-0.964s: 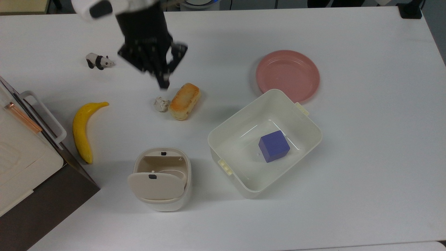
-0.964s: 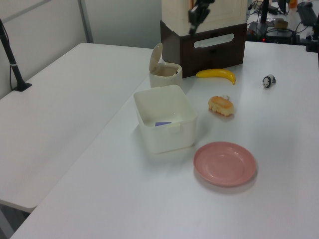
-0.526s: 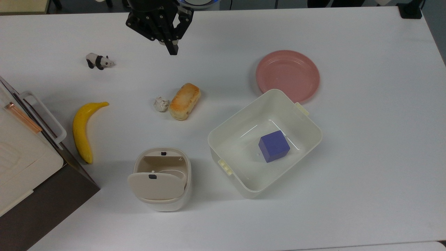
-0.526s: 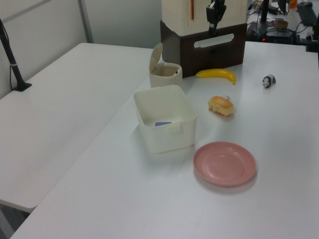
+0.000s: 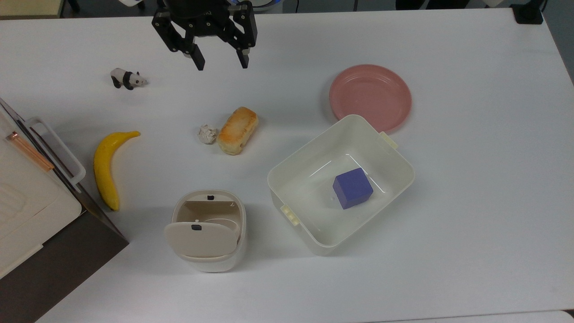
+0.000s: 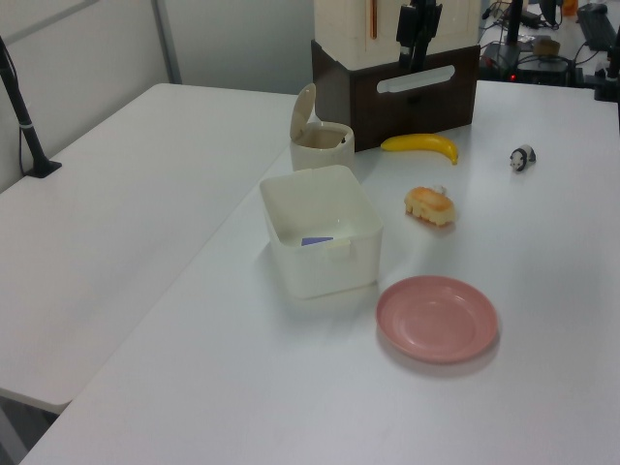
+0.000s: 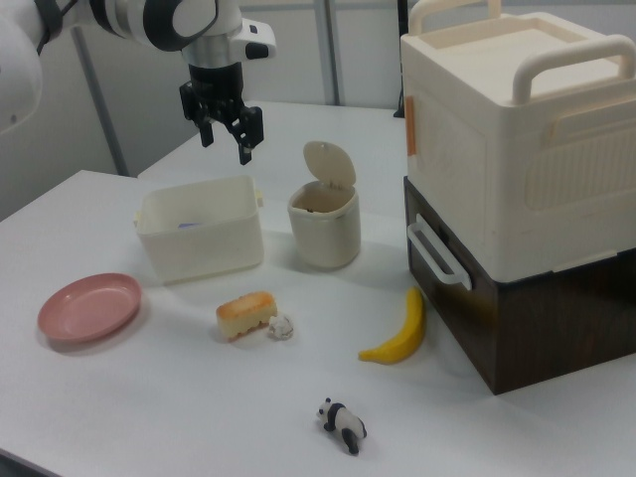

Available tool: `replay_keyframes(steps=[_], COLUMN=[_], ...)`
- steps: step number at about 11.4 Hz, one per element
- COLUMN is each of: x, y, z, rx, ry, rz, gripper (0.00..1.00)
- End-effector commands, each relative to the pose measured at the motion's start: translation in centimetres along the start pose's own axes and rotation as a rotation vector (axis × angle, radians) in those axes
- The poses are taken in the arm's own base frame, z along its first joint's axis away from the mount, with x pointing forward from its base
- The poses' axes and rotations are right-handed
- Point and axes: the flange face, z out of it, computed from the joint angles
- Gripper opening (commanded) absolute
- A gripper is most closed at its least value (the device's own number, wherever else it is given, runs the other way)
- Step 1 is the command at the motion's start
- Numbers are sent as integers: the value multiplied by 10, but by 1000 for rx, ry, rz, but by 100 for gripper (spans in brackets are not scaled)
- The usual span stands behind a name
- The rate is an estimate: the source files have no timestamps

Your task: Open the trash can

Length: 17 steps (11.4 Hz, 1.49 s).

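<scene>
**Gripper spread above the table, trash can lid up**

The gripper [image 5: 221, 63] hangs in the air near the top view's upper edge with its two black fingers [image 5: 197, 60] spread wide and nothing between them; in the right view it [image 7: 227, 145] is raised well above the table [image 5: 471, 134], and in the left view it [image 6: 417, 37] shows in front of the stacked boxes [image 7: 517, 189]. Nearest in the top view, a toy panda [image 5: 127, 79] stands to the gripper's lower left; further down lie a bread roll [image 5: 237, 130] and, touching its left end, a small crumpled white lump [image 5: 207, 133]; a banana [image 5: 106, 168] lies beside the boxes. The trash can [image 5: 210, 229] stands well apart from the gripper, near the top view's lower edge, between the boxes and the white tub [image 5: 314, 233]; its beige lid [image 7: 329, 164] is tilted up, the mouth uncovered. The tub holds a blue cube [image 5: 352, 188]; a pink plate [image 5: 370, 96] sits just beside its far corner.
</scene>
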Motion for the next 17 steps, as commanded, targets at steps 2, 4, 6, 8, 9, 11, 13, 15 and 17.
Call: replay_keyframes(steps=[2,4,6,8,9,11,13,15,17], x=[-6,-10,-10,-10,-10,-10,-10,-9,-9], y=[0,-3,-9,-11,-10,-11,-12,-12,-13], z=[-17,-30,-28,-22,-22,-20,-20,-19,-18], rx=[-46,-134,-163,-170,-183,-186,-185,-184,-184], ry=[18,35,33,27,29,26,24,24,23], rz=[-32,-52,-44,1,14,15,13,15,12], gripper=[100,100,100,100,100,100,100,100,100])
